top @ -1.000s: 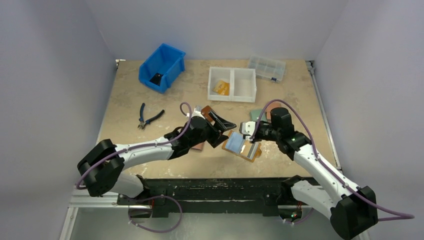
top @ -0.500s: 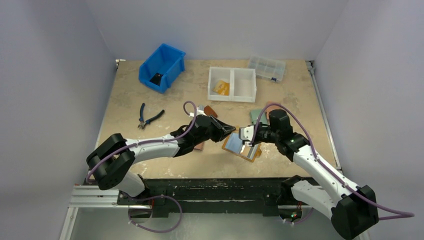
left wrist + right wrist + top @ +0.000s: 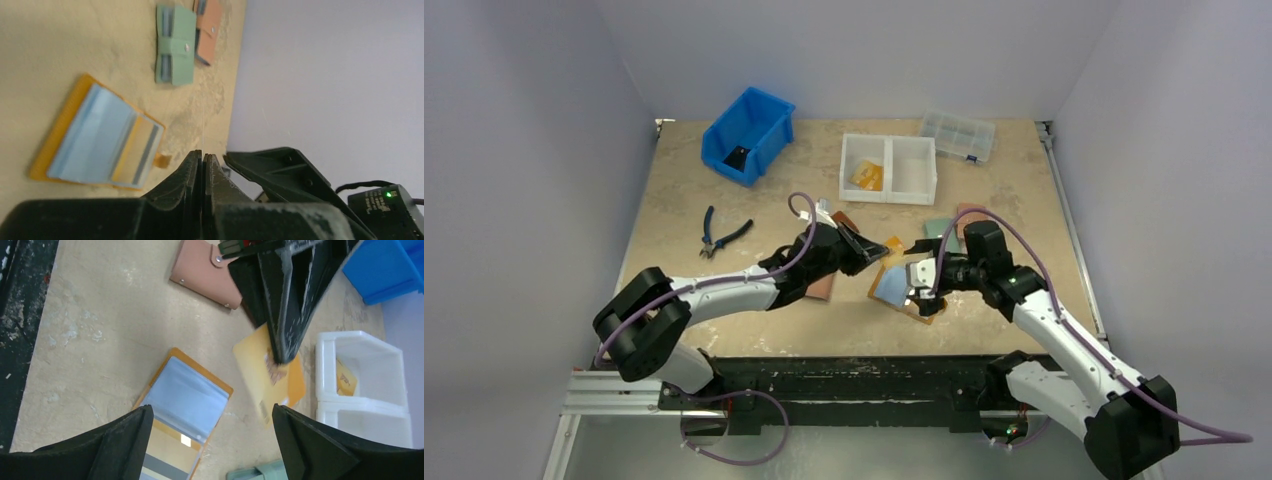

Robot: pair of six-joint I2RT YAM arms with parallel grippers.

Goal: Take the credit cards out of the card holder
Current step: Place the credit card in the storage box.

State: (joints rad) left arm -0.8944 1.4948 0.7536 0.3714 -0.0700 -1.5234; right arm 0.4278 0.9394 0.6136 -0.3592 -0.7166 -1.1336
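Pinching credit card (image 3: 255,370), left arm (image 3: 724,290) outstretched

The card holder (image 3: 186,399) is mustard-orange outside and bluish-grey inside, the credit card (image 3: 255,371) orange-yellow, the table (image 3: 95,340) mottled beige.

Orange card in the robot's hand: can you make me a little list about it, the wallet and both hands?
held card: orange credit card, out of the holder
left gripper: shut on the credit card's edge
right gripper: open, empty, above the card holder
card holder: lying open on the table, a sleeved card inside
white tray: holds another orange card
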